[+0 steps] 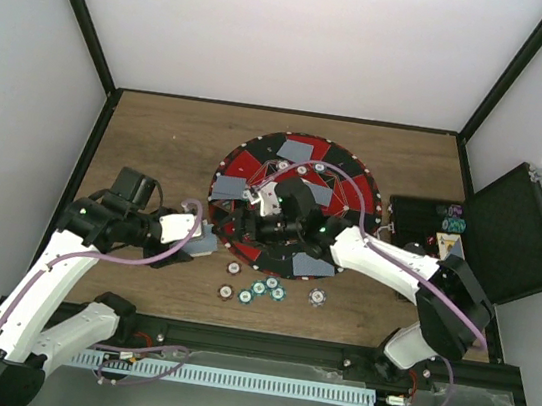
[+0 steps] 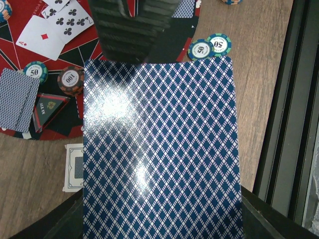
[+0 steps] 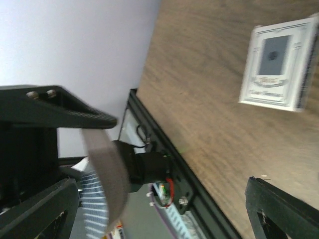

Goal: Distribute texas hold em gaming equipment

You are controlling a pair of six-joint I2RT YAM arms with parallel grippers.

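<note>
- left wrist view: left gripper (image 1: 195,241) clenched on a deck of blue diamond-patterned playing cards (image 2: 159,144), beside the round red-and-black mat (image 2: 10,57).
- right gripper (image 3: 162,205): jaws released, spread wide over that mat.

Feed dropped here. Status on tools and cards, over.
Left tool shut on a deck of blue-backed cards. Right tool open, empty, above the mat. Chips by mat's near edge, nothing blocking.
</note>
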